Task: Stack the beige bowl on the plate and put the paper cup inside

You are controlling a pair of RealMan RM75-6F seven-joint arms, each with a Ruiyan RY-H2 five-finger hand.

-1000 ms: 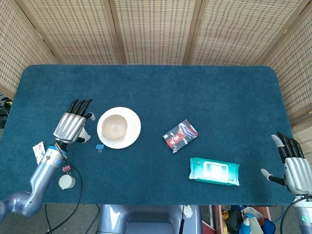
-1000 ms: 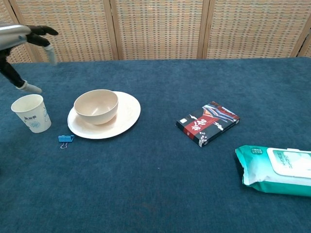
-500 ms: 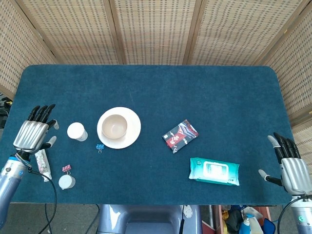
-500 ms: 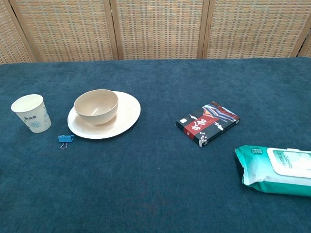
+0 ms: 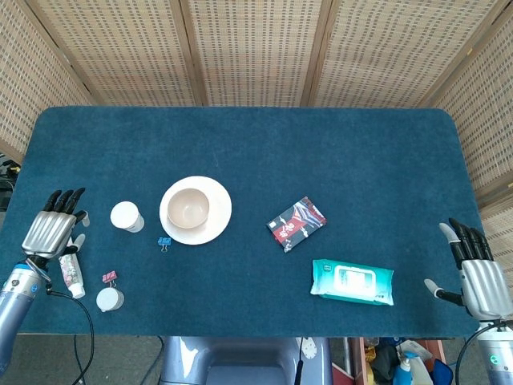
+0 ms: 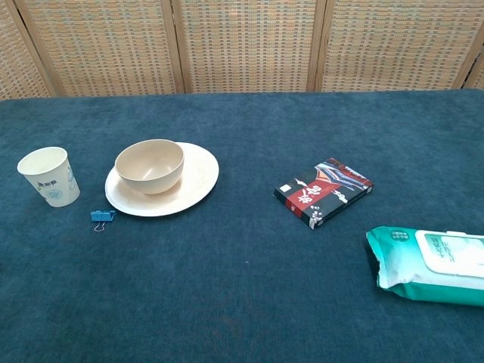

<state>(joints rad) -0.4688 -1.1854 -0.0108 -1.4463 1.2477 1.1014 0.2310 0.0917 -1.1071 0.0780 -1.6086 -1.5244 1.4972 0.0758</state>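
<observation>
1. I see the beige bowl (image 5: 188, 208) sitting on the plate (image 5: 218, 215), left of centre on the counter (image 5: 256, 144).
2. The paper cup (image 5: 127, 216) stands upright just beside the plate, at its 9 o'clock.
3. My left robot hand (image 5: 53, 233) hangs over the counter's left edge, fingers extended, holding nothing.
4. My right robot hand (image 5: 478, 271) at the 4 o'clock corner is spread and empty.

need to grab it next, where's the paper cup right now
The paper cup stands upright on the table's left side, just left of the plate, apart from it.
</observation>
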